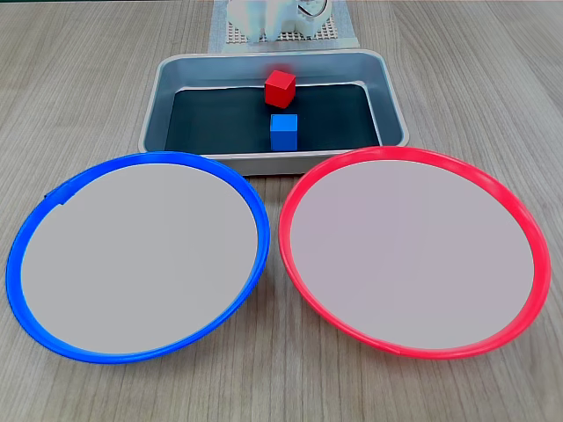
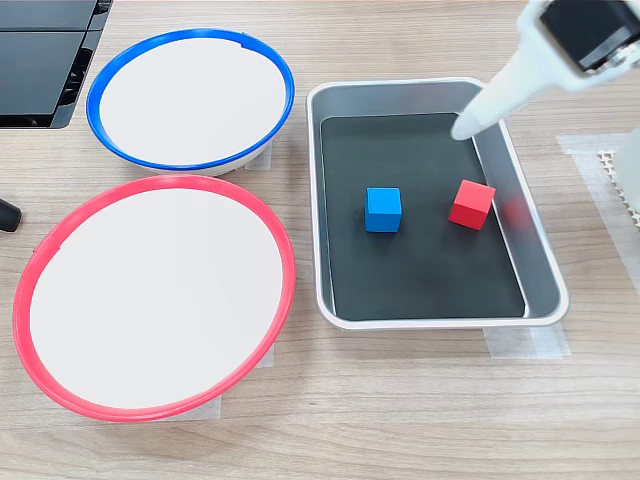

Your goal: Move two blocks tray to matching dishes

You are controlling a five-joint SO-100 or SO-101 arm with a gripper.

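Note:
The grey metal tray (image 1: 167,83) (image 2: 335,310) holds both cubes on its dark floor. The red block (image 1: 280,88) (image 2: 471,204) lies toward the arm's side and the blue block (image 1: 284,132) (image 2: 383,209) sits closer to the dishes; they are apart. The blue-rimmed dish (image 1: 53,195) (image 2: 110,75) and the red-rimmed dish (image 1: 299,189) (image 2: 45,265) stand beside the tray, and nothing lies in them. My white gripper (image 2: 467,127) reaches in from the top right, its tip over the tray's far corner, above and away from the red block. It holds nothing; I see one tapered shape, so its jaws cannot be read.
A white mesh mat (image 1: 339,33) (image 2: 612,165) lies under the arm's base (image 1: 273,18) behind the tray. A black device (image 2: 45,60) sits at the top left corner. Tape strips (image 2: 525,343) hold the tray to the wooden table.

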